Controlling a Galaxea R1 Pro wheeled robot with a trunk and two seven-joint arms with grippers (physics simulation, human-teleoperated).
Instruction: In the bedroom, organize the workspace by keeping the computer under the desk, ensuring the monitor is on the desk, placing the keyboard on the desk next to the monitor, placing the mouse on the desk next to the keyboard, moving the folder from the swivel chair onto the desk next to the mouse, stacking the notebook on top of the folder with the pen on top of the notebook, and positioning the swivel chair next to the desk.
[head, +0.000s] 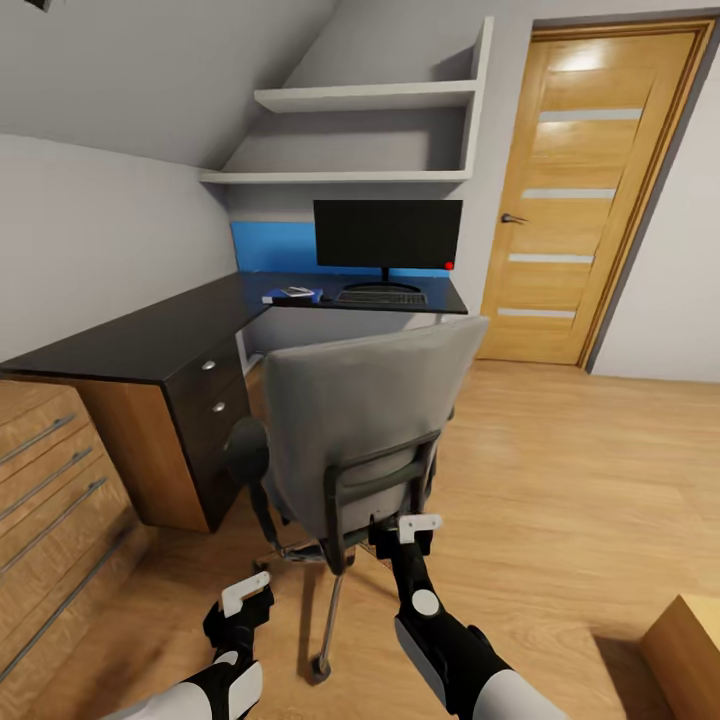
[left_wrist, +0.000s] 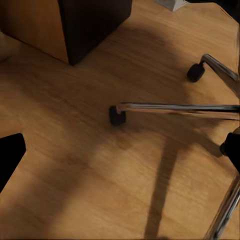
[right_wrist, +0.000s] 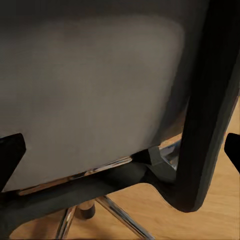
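Swivel chair — grey back, black frame — between spread right claw fingers.

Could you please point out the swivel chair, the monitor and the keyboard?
swivel chair (head: 365, 410), head view, grey backrest.
monitor (head: 387, 233), head view, middle of the screen.
keyboard (head: 381, 297), head view, its keys.

— Where's the swivel chair?
— Grey back toward us, tilted, just off the black desk.
— On top?
— Monitor, keyboard before it, blue folder alongside
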